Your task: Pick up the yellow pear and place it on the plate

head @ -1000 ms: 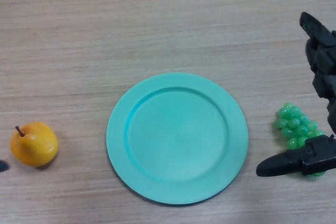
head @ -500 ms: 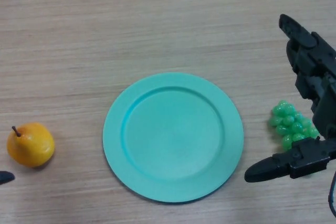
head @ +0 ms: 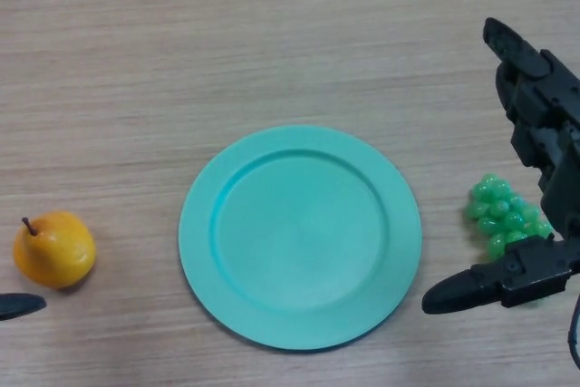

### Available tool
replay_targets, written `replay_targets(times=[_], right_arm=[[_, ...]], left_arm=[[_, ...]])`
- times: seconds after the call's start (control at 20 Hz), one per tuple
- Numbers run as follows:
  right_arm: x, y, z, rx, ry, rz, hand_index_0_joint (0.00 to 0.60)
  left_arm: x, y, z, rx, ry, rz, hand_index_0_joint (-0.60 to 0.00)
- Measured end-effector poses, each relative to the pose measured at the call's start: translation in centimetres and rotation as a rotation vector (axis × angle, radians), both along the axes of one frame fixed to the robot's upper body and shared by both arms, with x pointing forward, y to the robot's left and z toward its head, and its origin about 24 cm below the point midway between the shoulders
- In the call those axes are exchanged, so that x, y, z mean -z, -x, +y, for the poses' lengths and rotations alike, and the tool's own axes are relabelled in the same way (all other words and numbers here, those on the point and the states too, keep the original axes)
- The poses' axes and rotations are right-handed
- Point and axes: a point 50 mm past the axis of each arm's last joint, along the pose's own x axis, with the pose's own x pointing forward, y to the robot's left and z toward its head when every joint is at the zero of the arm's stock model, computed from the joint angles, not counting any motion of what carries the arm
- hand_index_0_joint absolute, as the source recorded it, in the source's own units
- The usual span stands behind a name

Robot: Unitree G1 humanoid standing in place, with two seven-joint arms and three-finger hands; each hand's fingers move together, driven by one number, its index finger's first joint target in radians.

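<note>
— At bottom left edge, what shows?
— Only a dark tip of left hand [head: 18,305], just below pear [head: 54,249] and not touching it. Cannot tell whether open or curled.
— And on the near right?
— Right hand [head: 535,197], black, spread wide: thumb [head: 471,289] stretched low toward plate [head: 300,237], fingers [head: 518,50] straight and pointing away up the desk [head: 272,43]. Holding nothing.
— Anything inside that spread?
— Green grapes [head: 504,219], lying between thumb and fingers, partly covered by the palm. Cannot tell whether touched. Not gripped.
— Where does the pear lie?
— On the desk at far left, well apart from plate. Yellow-orange, stem pointing up and left, small shadow under it.
— And the plate?
— Teal, round, flat on the desk in the middle, raised rim. Between pear and grapes. Thumb tip just beside its right edge, apart from it.
— Farther back?
— Bare pale wood grain running across.
</note>
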Motion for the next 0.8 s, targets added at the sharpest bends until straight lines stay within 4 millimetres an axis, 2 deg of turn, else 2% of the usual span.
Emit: replay_targets(times=[0.2, 0.8], right_arm=[[0.61, -0.43, -0.14, 0.007, 0.0, 0.034, 0.0], [0.96, -0.77, -0.15, -0.002, 0.002, 0.054, 0.0]], left_arm=[[1.01, 0.58, 0.36, -0.068, 0.038, 0.017, 0.0], [0.64, 0.64, 0.29, -0.063, 0.044, -0.002, 0.0]])
